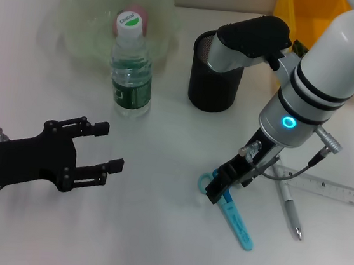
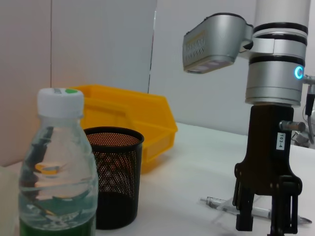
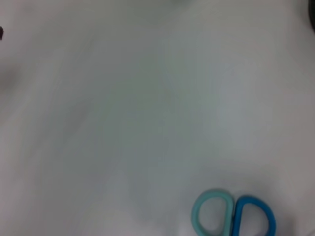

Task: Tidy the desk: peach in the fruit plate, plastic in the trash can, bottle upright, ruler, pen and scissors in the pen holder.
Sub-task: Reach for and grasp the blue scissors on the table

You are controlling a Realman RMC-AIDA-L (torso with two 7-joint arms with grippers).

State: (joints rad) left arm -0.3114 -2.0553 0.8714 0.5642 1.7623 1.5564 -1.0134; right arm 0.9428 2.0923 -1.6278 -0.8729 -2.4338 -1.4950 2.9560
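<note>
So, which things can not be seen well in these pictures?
- Peach: head view, mostly hidden behind the bottle cap.
- Scissors: head view, handles partly covered by the right tool; right wrist view cuts the blades off.
- Ruler: head view, one end hidden under the right arm.
- Pen holder: its inside is too dark.

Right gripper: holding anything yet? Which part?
Not yet. The right gripper is down at the scissors, by the handle loops, but still open. The left gripper is open and empty.
</note>
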